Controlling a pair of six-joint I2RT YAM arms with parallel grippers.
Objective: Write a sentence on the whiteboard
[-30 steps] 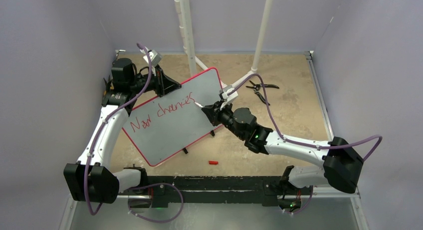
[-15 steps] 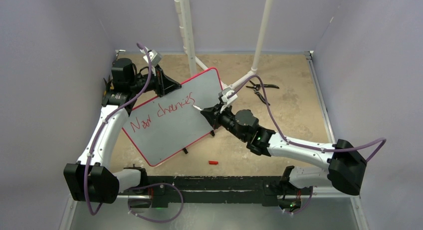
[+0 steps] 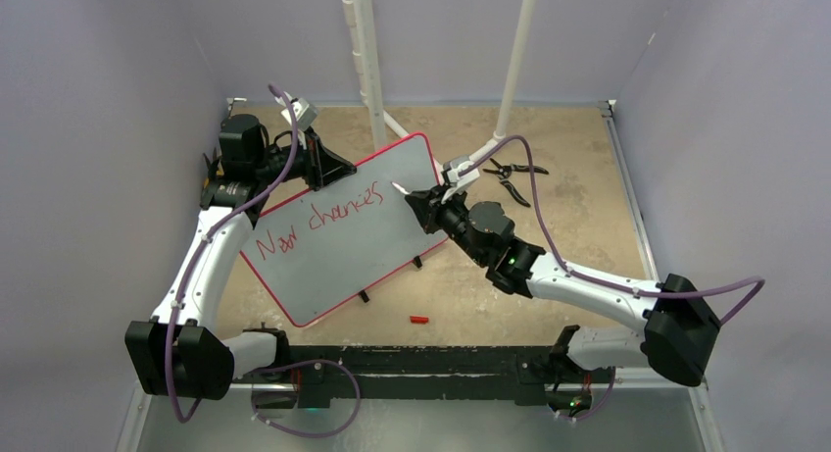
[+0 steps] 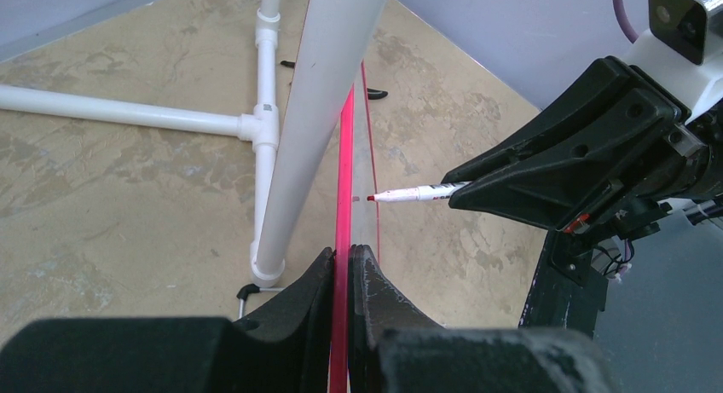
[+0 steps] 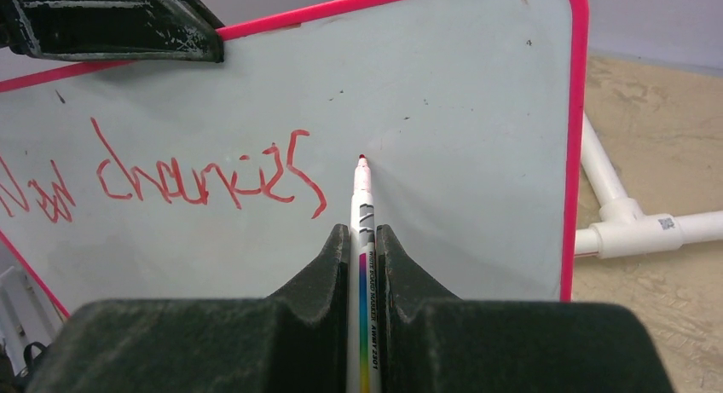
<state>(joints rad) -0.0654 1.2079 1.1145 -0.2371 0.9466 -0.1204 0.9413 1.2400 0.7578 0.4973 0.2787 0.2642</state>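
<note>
Pale grey-white, red-rimmed rectangular whiteboard (image 3: 343, 251) stands tilted left of centre, its eleven o'clock edge pinched between the closed fingers of the left gripper (image 4: 341, 258). At the board's three o'clock, the right gripper (image 5: 362, 235) clamps a white red-tipped marker (image 5: 362, 193) near bare surface. The thin red handwritten sentence (image 5: 200, 176) reads only "New chances"; "to grow" seems left to write.

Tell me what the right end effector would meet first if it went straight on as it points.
The right end effector carries the marker ahead of it, so the tip would meet the whiteboard first, on bare surface just right of the sentence. The gap looks slight, perhaps none.
</note>
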